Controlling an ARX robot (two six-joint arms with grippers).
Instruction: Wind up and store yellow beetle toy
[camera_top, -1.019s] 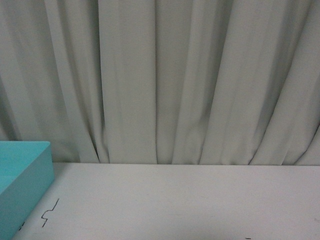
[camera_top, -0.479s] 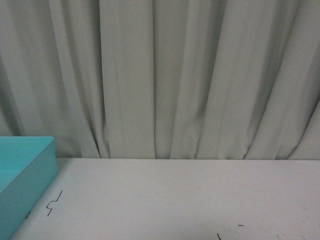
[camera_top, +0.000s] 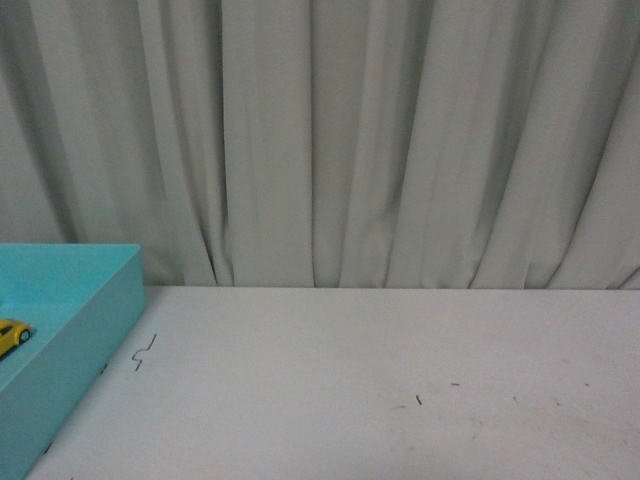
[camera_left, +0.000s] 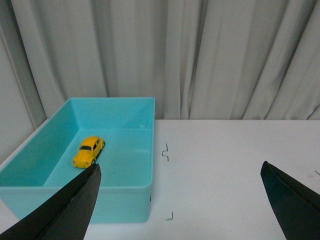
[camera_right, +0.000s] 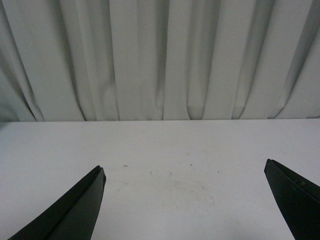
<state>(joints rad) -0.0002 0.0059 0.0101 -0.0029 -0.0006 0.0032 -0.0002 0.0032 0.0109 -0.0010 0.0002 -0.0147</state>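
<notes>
The yellow beetle toy (camera_left: 88, 151) rests on its wheels on the floor of a turquoise bin (camera_left: 127, 192). In the front view only its end (camera_top: 12, 335) shows at the left edge, inside the same bin (camera_top: 95, 330). My left gripper (camera_left: 180, 172) is open and empty, held back from the bin over the white table, with one dark finger (camera_left: 75, 207) overlapping the bin's near wall in the picture. My right gripper (camera_right: 184, 170) is open too, over bare table, with nothing between its fingers.
The white table (camera_top: 380, 380) carries small black marks (camera_top: 143, 352) beside the bin. A pale pleated curtain (camera_top: 350, 140) hangs along the table's far edge. Neither arm shows in the front view.
The front view has drawn back: the table edge sits higher in the picture, more of the bin shows, and the yellow toy has come into sight.
</notes>
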